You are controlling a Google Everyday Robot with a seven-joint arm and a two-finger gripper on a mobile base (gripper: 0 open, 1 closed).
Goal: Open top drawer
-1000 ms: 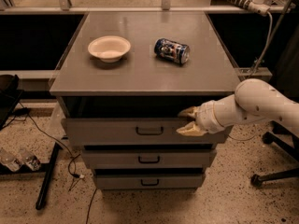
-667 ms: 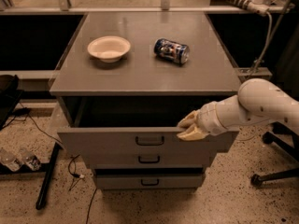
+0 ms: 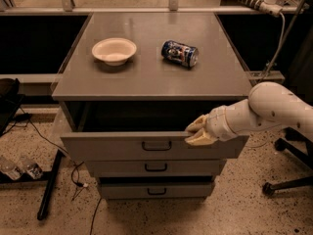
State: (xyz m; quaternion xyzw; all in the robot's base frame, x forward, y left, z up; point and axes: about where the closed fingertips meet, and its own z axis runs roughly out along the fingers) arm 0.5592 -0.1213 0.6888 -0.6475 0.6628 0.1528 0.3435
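So the wide grey top drawer point(image 3: 117, 146) with the plain front is already part-way out. Its front sits forward of the grey metal cabinet's flat top point(image 3: 151, 77), with a dark gap behind it, and I can't see what's inside. The two shorter grey drawers below it point(image 3: 195, 167) look shut or close to it.

The cream-coloured gripper point(image 3: 197, 131) is right at the top edge of that drawer front, toward its right end and well off to the side of the small black loop handle point(image 3: 156, 145). I honestly can't tell how far open it is, or whether it's clamped on the rim or just hooked against it. The white padded arm point(image 3: 274, 109) comes in from the right.

What worries me from here:
- The pull point is off-centre. Hauling from one end could rack the drawer sideways and bind it on its runners.
- If the hold on the rim is only light, it could slip off mid-pull.
- Pulling too far could run the drawer off its stops.
- A jerk might shake the cabinet. The blue drink can point(image 3: 180, 53) is lying on its side up top, near the shallow cream bowl point(image 3: 114, 50), so it could roll.

I'd call it mostly done and needing a slow, straight finish.
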